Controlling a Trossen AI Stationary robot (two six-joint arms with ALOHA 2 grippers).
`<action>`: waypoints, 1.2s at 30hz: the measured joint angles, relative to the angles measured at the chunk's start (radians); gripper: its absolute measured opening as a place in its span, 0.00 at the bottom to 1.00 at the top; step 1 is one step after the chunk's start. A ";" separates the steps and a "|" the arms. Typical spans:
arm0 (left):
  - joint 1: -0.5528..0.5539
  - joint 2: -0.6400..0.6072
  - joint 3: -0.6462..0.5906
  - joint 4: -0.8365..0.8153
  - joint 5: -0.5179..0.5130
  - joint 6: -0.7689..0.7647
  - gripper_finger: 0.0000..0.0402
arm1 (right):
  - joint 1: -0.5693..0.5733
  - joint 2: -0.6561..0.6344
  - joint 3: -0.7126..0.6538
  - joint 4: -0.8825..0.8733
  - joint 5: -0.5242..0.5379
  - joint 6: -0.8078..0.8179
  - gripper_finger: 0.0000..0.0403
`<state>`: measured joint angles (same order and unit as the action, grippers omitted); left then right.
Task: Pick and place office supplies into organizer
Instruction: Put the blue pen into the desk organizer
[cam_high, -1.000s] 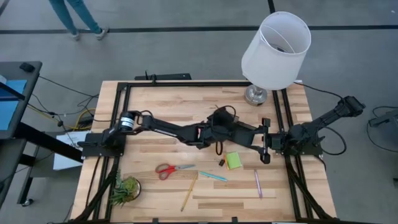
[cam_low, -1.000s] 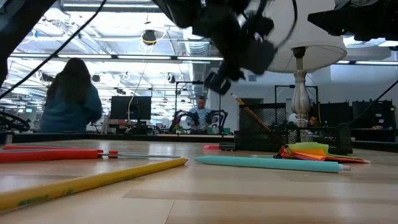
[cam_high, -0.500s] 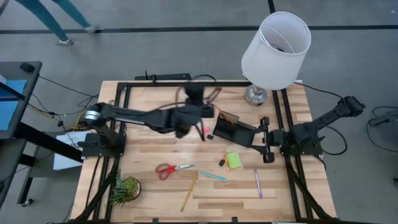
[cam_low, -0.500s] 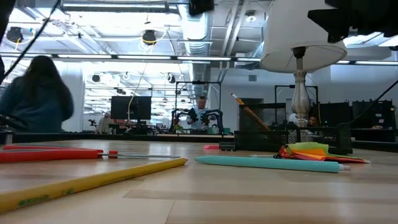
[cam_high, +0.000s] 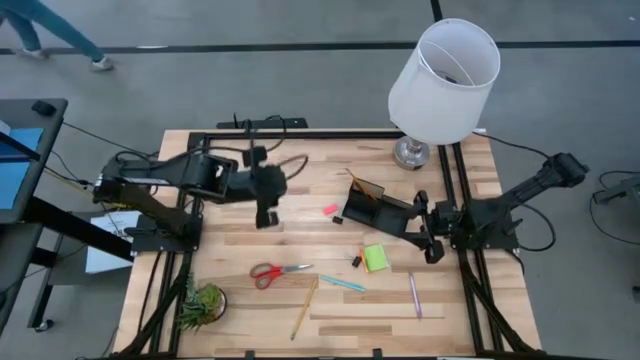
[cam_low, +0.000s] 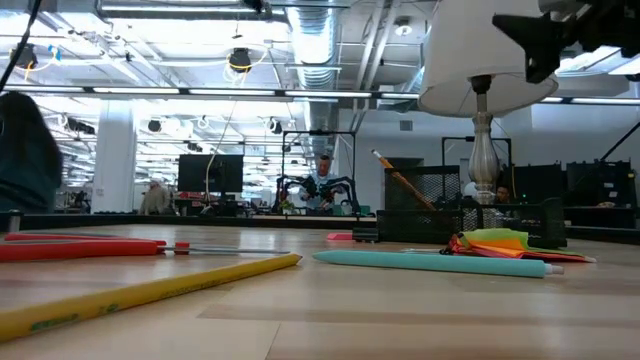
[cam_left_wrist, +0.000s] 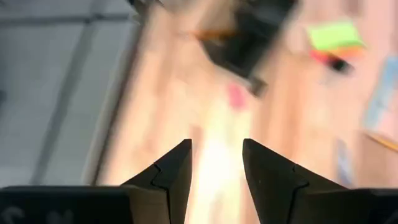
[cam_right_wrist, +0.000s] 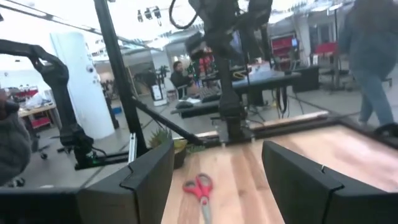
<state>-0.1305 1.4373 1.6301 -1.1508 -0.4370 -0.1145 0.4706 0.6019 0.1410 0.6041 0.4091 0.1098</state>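
1. Right now the left gripper (cam_high: 265, 215) hangs empty over the table's 10 o'clock area, jaws part way apart; the right gripper (cam_high: 431, 228) waits at 3 o'clock, jaws partly apart, nothing held.
2. The organizer (cam_high: 372, 206) sits just right of centre; a pencil (cam_high: 362, 187) already leans in it.
3. The pink eraser (cam_high: 329, 209) lies just at its 9 o'clock: probably light, rubbery, grippy. Pinch across its short sides.
4. The scissors (cam_high: 275, 272) at 7 o'clock look stiff and heavier; take the blades near the pivot.
5. The sticky-note pad (cam_high: 376, 258) is soft and may fan open; clamp its bound edge.
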 joint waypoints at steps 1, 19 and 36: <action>-0.012 0.000 -0.014 -0.007 0.026 -0.018 0.34 | 0.000 0.026 0.000 0.022 0.000 0.015 0.59; -0.393 -0.068 -0.526 0.242 -0.374 -0.584 0.34 | -0.078 0.688 0.089 0.341 0.061 0.268 0.59; -0.642 -0.060 -0.672 0.603 -0.620 -0.784 0.34 | -0.165 0.800 0.251 0.264 -0.462 0.464 0.59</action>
<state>-0.7723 1.3769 0.9577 -0.5477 -1.0569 -0.8984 0.3052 1.4020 0.3915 0.8677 -0.0532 0.5739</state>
